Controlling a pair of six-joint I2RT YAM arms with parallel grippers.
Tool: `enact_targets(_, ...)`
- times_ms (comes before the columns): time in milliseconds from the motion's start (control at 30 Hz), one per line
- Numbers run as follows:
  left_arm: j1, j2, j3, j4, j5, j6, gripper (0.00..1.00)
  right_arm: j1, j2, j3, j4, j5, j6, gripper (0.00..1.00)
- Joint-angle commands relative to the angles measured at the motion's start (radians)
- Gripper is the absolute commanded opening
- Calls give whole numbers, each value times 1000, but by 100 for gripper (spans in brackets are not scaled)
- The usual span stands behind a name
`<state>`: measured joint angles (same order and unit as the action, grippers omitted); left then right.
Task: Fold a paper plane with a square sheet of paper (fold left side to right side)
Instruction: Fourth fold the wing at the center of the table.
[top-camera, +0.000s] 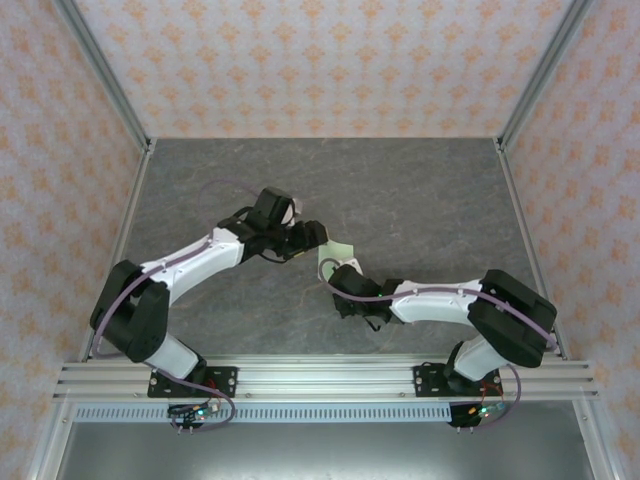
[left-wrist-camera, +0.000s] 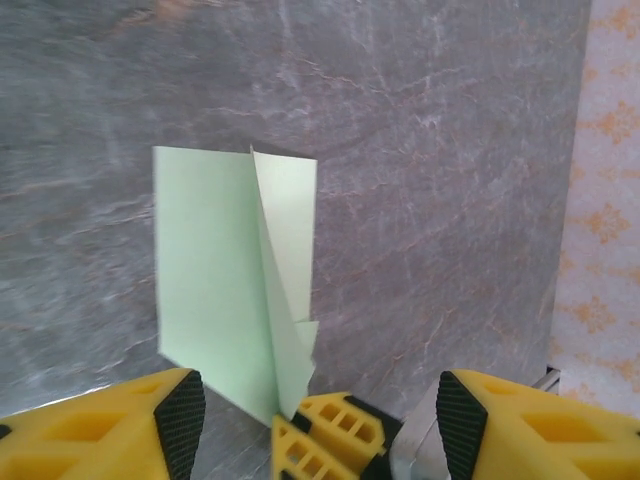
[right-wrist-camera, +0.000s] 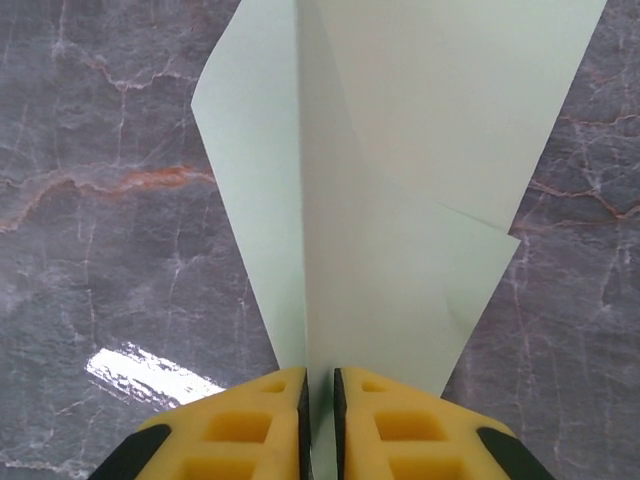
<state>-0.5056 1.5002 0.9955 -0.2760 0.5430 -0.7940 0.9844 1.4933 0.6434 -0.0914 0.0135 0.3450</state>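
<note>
The right gripper (right-wrist-camera: 320, 395) is closed on the narrow end of the paper (right-wrist-camera: 400, 180), which is already creased and is perhaps lifted a little off the table (right-wrist-camera: 90, 250), near its middle. The left gripper (top-camera: 308, 236) stands open just beside it. The folding seems well advanced. Next, the left side must be brought over to the right and pressed flat.

Left gripper (left-wrist-camera: 322, 412) spread wide, one finger (left-wrist-camera: 150, 420) at each lower corner of frame. Pale green paper (left-wrist-camera: 215, 280), creased with one flap raised, sits ahead of and between the fingers. Its lower tip meets the right gripper (left-wrist-camera: 305, 428), midway between them.
</note>
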Motion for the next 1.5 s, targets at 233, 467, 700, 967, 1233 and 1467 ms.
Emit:
enact_targets(233, -1, -23, -116, 25, 9, 20, 66, -76, -81, -46, 50, -109, -4, 10)
enact_targets(467, -56, 43, -110, 83, 41, 16, 61, -128, -78, -73, 94, -218, -20, 9)
enact_targets(700, -91, 153, -59, 130, 51, -7, 55, -177, -98, -143, 191, -313, 19, 9)
enact_targets(967, -112, 246, 9, 142, 59, -17, 52, -220, -138, -199, 258, -356, 58, 9)
enact_targets(1233, -123, 303, 56, 151, 61, -32, 51, -246, -148, -218, 292, -389, 83, 8)
enact_targets(1467, -128, 341, 78, 144, 51, -37, 51, -261, -133, -217, 302, -404, 105, 9)
